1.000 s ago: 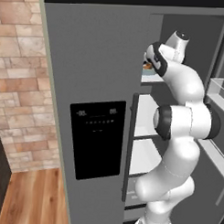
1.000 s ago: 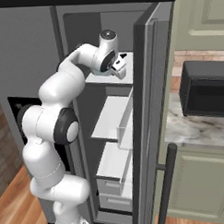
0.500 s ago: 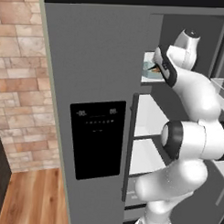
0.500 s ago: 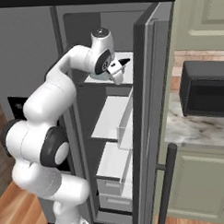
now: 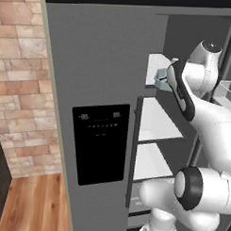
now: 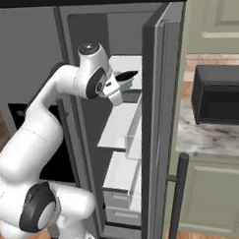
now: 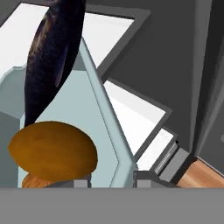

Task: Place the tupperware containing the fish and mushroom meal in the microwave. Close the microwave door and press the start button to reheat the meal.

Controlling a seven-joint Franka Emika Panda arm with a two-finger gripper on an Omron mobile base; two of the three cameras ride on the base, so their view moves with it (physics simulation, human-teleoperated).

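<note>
The pale-blue tupperware (image 7: 103, 118) hangs off the front of the fridge's top shelf, and my gripper (image 7: 111, 180) is shut on its angular side wall. Inside lie a long dark fish (image 7: 52, 52) and an orange-brown mushroom (image 7: 52, 151). From the right base the gripper (image 6: 125, 83) holds the tupperware (image 6: 133, 76) just inside the open fridge. In the left base view the tupperware (image 5: 161, 80) peeks out beside my forearm. The black microwave (image 6: 221, 95) sits on the counter to the right, past the fridge door; I cannot make out its door.
The open fridge door (image 6: 160, 114) stands between the gripper and the microwave. White fridge shelves (image 5: 157, 121) lie below the tub. The shut left fridge door carries a black dispenser panel (image 5: 100, 143). A marble counter (image 6: 211, 142) tops pale cabinets at right.
The elbow has swung low and to the side. The gripper, still holding the tub, has sunk a little and drawn slightly out from the top shelf.
</note>
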